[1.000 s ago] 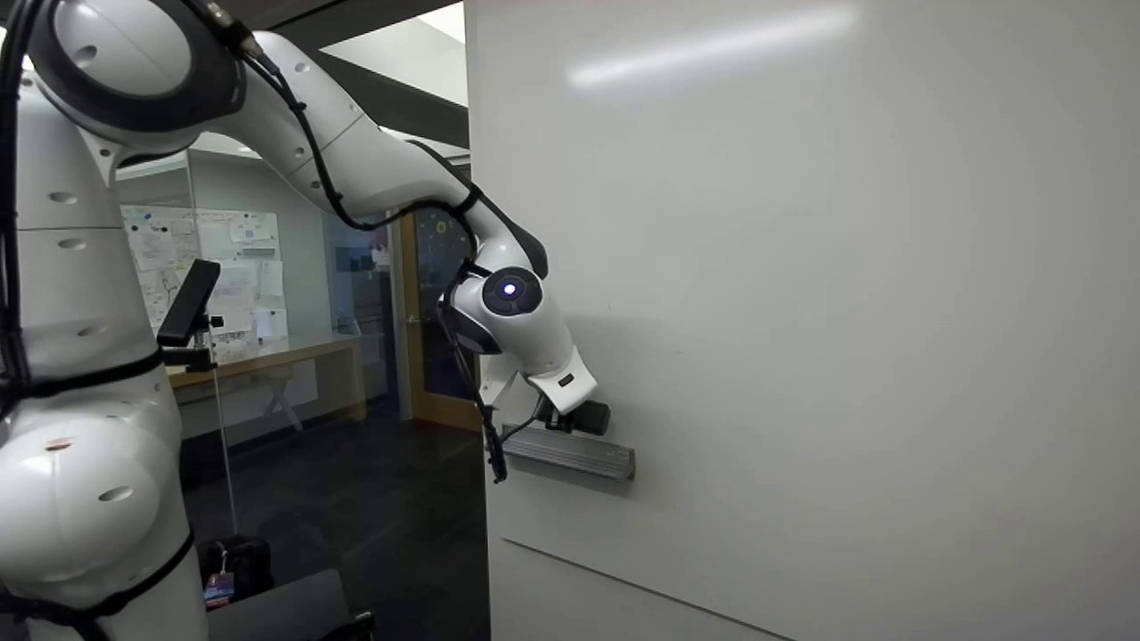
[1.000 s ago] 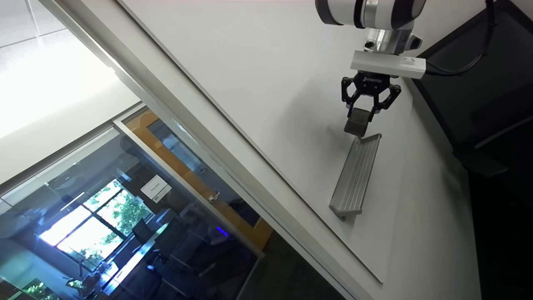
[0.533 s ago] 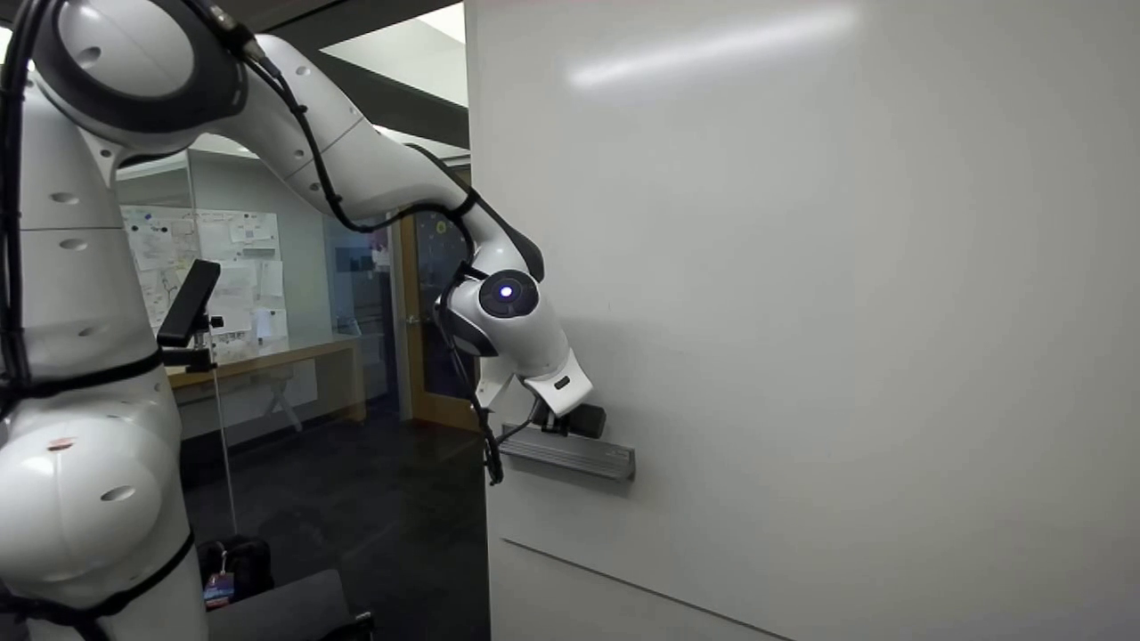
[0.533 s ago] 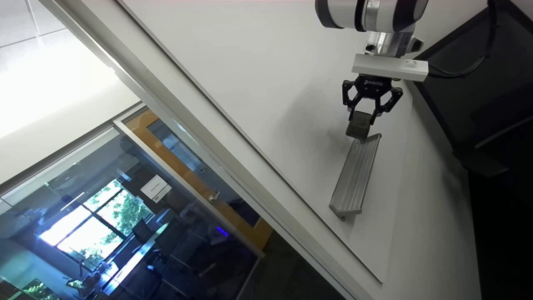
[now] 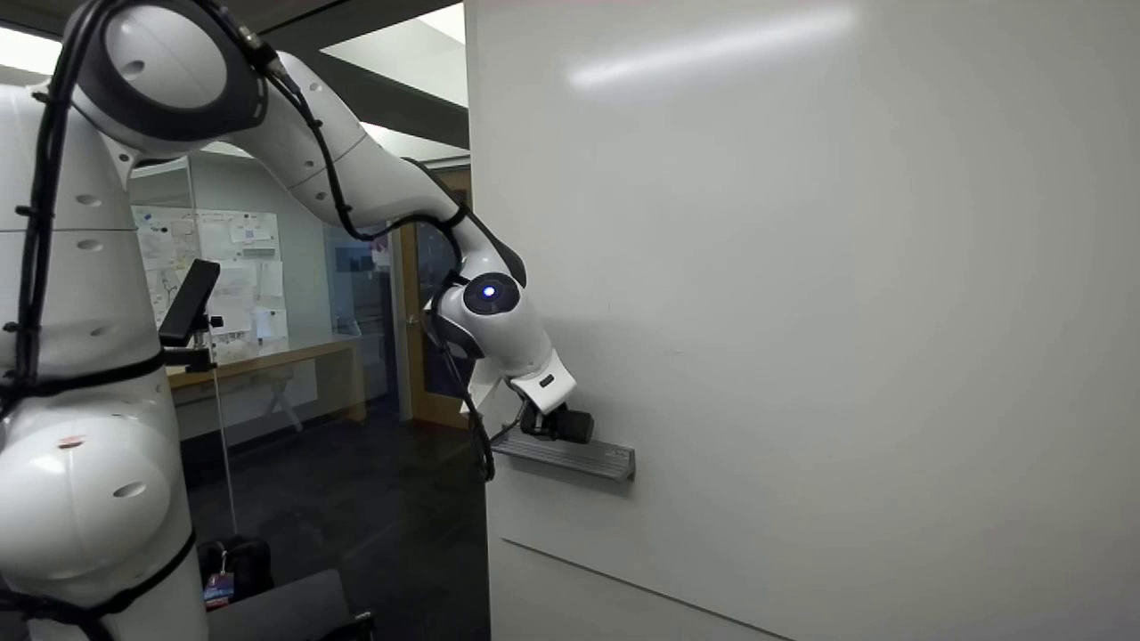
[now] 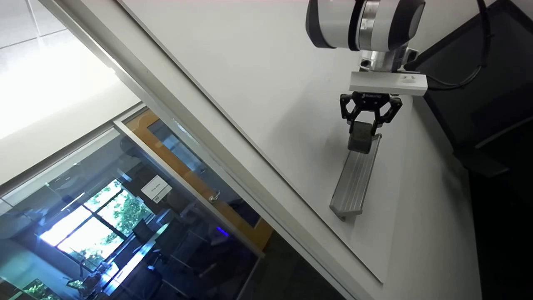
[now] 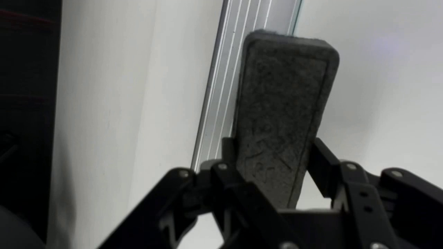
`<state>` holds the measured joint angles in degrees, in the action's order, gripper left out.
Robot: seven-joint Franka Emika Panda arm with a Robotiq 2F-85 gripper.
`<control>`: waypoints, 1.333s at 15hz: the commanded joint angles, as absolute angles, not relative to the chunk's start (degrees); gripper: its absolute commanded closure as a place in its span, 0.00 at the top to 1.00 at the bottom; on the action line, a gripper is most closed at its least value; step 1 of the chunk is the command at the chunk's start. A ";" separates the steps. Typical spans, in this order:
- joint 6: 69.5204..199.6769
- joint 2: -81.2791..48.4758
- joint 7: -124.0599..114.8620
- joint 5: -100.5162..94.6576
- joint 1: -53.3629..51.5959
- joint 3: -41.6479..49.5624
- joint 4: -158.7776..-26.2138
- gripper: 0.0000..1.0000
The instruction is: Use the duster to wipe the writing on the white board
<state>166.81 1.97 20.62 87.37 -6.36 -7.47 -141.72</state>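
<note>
The duster (image 7: 280, 93) is a dark grey oblong block. My gripper (image 7: 271, 150) is shut on it, one finger against each long side, and most of the block sticks out past the fingertips. In an exterior view the gripper (image 6: 363, 126) points down with the duster (image 6: 360, 139) over the upper end of a grey tray. The duster (image 5: 577, 425) also shows beside the gripper (image 5: 541, 420) in an exterior view, just above the tray. I cannot tell whether they touch. The white board (image 5: 802, 267) fills the right of that view. The red writing does not show in any view.
A grey ribbed tray (image 5: 588, 457) is fixed to the board and sticks out from it; it also shows in the other views (image 6: 354, 183) (image 7: 218, 103). A dark screen (image 6: 470, 75) stands near the arm. A glass wall and wooden door (image 5: 436, 392) lie beyond the board's edge.
The arm has moved down and, in an exterior view, to the left, carrying the duster lower toward the tray's far end. The duster has stayed in the gripper.
</note>
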 commanded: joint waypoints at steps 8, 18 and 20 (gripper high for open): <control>174.49 -6.36 22.11 96.05 -9.27 -10.25 -135.20 0.30; 177.51 -13.17 22.39 97.57 -10.13 -10.44 -129.73 0.30; 178.10 -12.93 22.46 97.46 -10.34 -10.51 -129.75 0.50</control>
